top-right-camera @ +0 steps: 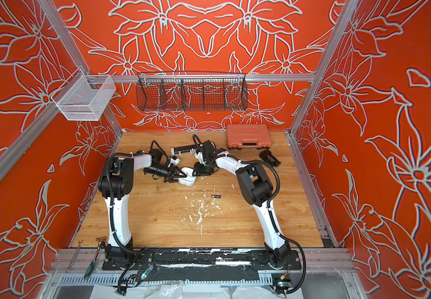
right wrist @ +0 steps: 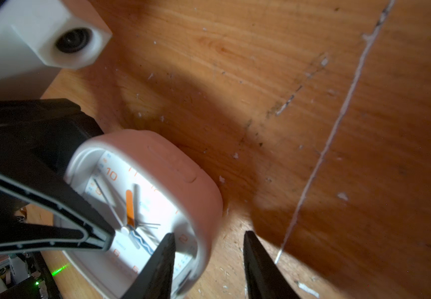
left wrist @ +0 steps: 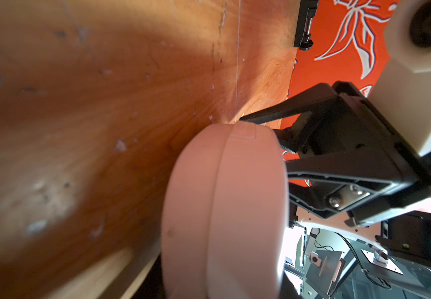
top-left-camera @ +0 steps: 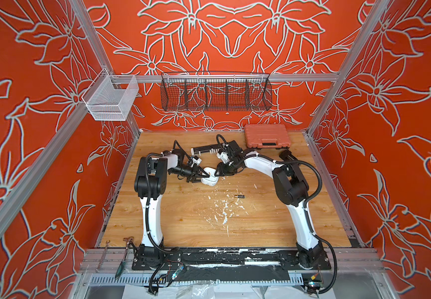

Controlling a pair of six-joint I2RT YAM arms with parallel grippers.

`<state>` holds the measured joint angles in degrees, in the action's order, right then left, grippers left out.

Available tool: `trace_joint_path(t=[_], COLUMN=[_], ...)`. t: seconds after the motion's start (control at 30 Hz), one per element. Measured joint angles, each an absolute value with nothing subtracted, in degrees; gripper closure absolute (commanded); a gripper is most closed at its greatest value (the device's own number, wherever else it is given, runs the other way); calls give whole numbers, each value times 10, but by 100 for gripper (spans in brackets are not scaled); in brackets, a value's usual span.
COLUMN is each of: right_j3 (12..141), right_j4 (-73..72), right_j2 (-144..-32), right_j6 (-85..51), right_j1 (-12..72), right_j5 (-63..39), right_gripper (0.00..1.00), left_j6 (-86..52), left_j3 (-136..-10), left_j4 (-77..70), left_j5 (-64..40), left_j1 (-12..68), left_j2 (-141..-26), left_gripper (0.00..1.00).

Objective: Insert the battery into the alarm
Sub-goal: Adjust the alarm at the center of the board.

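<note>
The left pincer (top-left-camera: pixel 201 177) gripped the alarm (top-left-camera: pixel 210 178) face and back at the middle of the tabletop (top-left-camera: pixel 183 220); the right pincer (right wrist: pixel 208 233) stood open astride its rim. The step called for turning its back up, firmly held. The battery (top-left-camera: pixel 239 196) lay loose nearer the front edge, well apart. The wire basket (top-left-camera: pixel 215 95) looked bare; the orange case (top-left-camera: pixel 266 136) was shut

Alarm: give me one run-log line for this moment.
alarm tilted | left gripper shut on it, face and back | right gripper open astride rim | battery loose on table, not inserted
</note>
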<state>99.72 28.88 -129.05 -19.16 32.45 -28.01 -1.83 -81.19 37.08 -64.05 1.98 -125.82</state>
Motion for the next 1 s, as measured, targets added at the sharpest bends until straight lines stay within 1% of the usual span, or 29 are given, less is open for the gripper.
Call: trace_joint_path(t=[0.1,0.2,0.43,0.53,0.63,0.77,1.0], right_j3=[985,957,859,817,777,738,665], right_j4=[277,250,120,62,31,27,42], right_j2=[-1279,-1245,-1127,-1093,-1074,-1067,-1022], right_j6=[-187,-186,-216,-233,-247,-248,-244], right_j1=[324,322,315,310,306,304,302], right_j5=[-279,-280,-286,-285,-283,-272,-240], right_gripper=[47,44,30,29,29,29,29], left_j6=[-28,-39,-69,-81,-92,-114,-162], left_j3=[-799,-794,-794,-794,-795,-826,-916], left_j4=[372,382,399,411,434,497,614], left_j5=[-620,-594,-514,-467,-391,-236,16], left_j1=[20,20,20,22,31,71,156], left_j2=[-1232,-1191,-1099,-1074,-1046,-1020,-1035], left_gripper=[75,76,75,75,73,74,74])
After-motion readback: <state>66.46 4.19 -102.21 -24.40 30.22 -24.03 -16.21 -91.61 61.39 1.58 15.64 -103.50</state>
